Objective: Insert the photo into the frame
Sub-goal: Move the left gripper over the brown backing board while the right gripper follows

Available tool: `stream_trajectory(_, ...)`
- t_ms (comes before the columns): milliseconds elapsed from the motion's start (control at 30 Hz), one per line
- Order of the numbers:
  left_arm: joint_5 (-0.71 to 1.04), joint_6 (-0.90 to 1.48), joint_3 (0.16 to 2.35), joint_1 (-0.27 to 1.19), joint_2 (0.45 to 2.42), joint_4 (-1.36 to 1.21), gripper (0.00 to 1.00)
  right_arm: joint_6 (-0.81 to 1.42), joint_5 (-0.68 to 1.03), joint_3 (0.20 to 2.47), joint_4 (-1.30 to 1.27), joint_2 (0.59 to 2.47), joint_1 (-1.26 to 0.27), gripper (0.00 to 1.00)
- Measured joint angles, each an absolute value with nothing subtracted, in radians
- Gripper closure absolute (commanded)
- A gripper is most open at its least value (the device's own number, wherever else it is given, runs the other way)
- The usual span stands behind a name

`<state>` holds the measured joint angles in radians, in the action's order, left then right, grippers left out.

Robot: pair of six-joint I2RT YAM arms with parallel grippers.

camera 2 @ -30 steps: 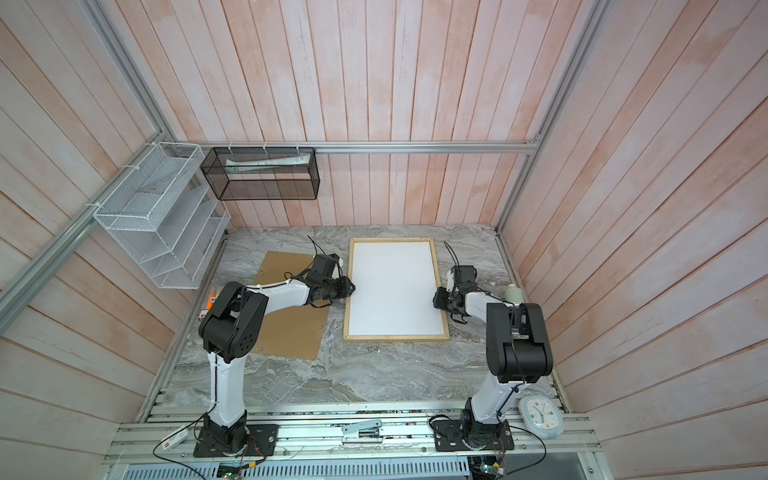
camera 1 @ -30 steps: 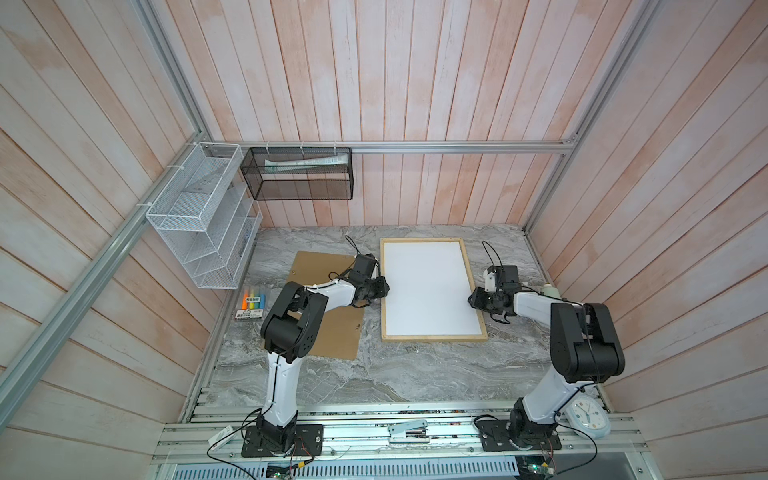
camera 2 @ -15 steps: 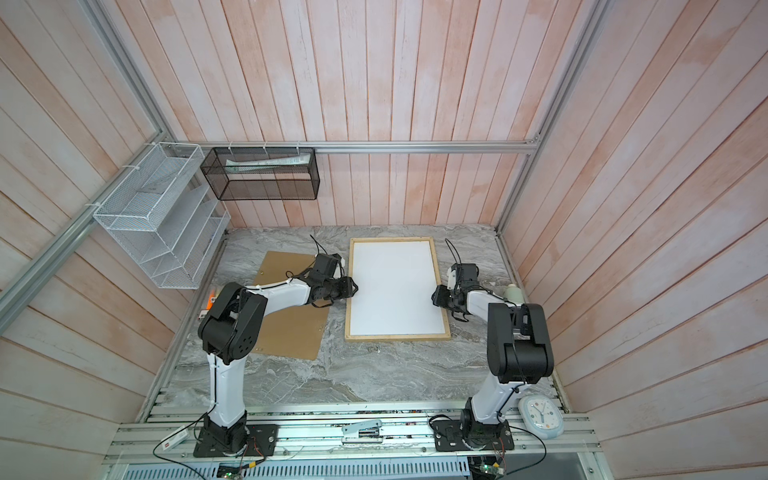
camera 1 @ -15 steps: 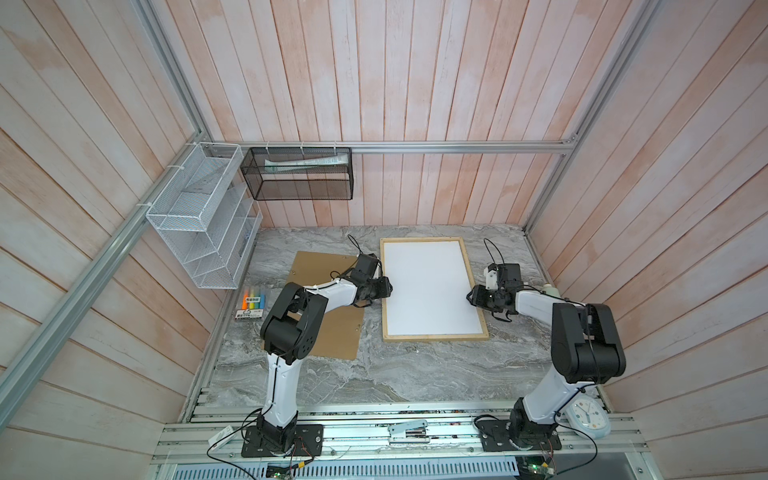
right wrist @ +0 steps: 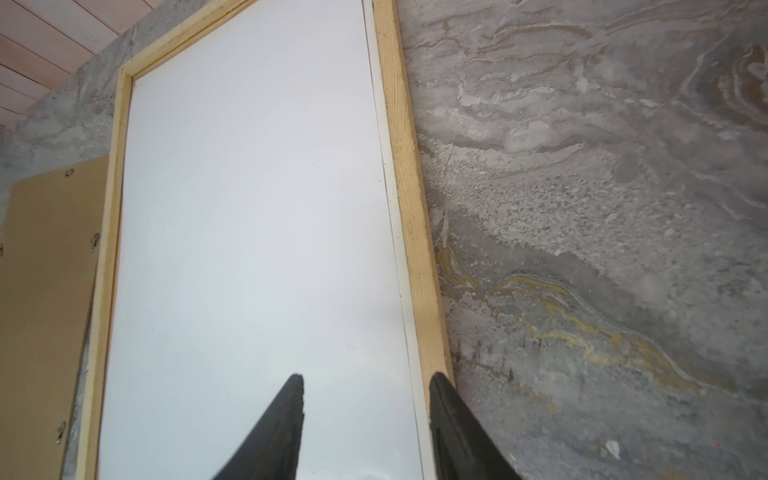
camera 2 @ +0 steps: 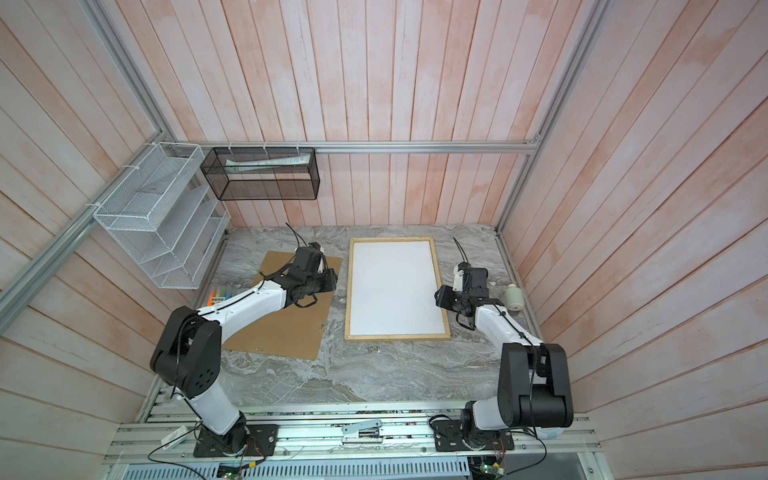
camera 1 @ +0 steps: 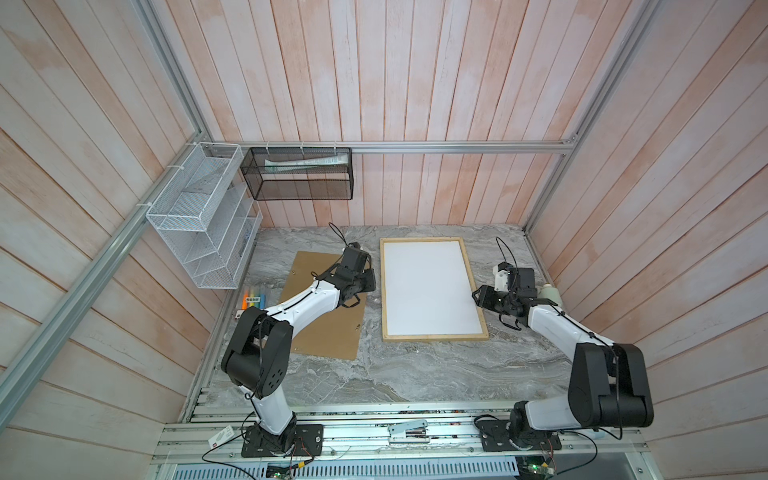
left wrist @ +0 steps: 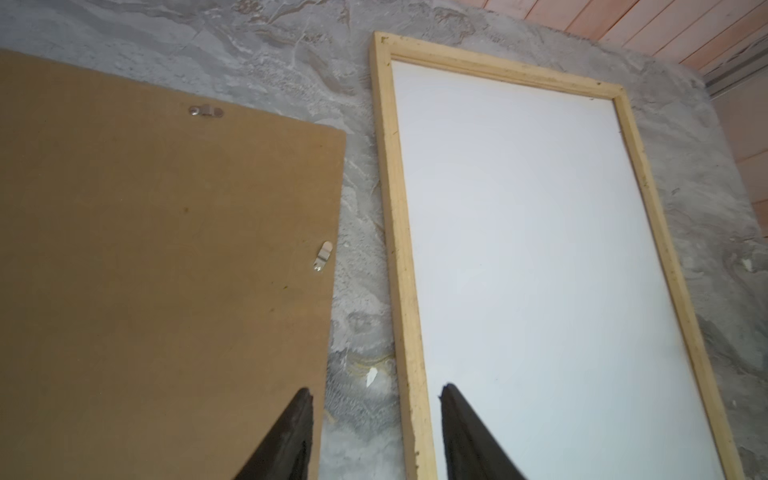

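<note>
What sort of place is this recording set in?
Probably a purpose-built robot test booth: plank walls on metal rails, left arm and right arm bolted at the edge of a marble-look table.

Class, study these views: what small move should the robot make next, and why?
Probably move the left gripper to the edge of the backing board and grasp it. A white sheet already fills the frame, this gripper and the right gripper are open and empty, and the board lies beside the frame.
</note>
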<state>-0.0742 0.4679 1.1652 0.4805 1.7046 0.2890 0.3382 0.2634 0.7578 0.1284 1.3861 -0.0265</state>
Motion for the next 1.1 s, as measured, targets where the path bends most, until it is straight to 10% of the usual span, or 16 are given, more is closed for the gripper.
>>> stream_trajectory(1100,-0.137,0.653,0.645,0.480,1.406,0.386,0.48,0.564,0.305,0.829,-0.027,1.526,-0.520,0.50)
